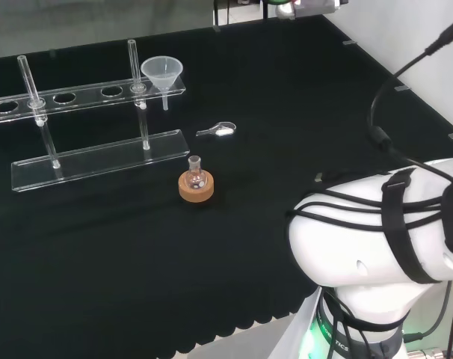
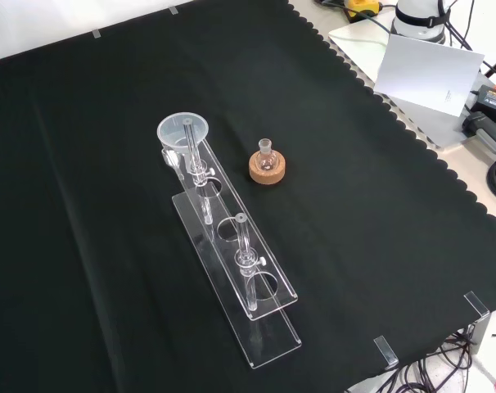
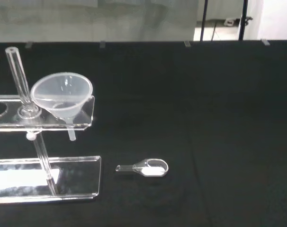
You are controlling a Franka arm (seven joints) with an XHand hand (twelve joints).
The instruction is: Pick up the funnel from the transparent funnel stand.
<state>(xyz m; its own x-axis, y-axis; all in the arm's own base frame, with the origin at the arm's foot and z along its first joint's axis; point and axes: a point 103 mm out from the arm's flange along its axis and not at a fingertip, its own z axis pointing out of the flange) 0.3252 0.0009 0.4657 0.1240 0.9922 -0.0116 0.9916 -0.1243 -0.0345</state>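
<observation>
Funnel (image 1: pixel 162 73) seated in the end hole of the clear stand (image 1: pixel 84 96), at 11 o'clock from the corked flask (image 1: pixel 196 179) in the head view.
Likely light, thin-walled, slippery: grasp at the rim, lift straight up; hand state cannot be told.

1. We find no text, label, number or sign that we can read on the funnel (image 1: pixel 162 73), its stand (image 1: pixel 77 97) or the small flask (image 1: pixel 195 172).
2. The black cloth on the surface (image 2: pixel 84 123) carries no print that we can make out.
</observation>
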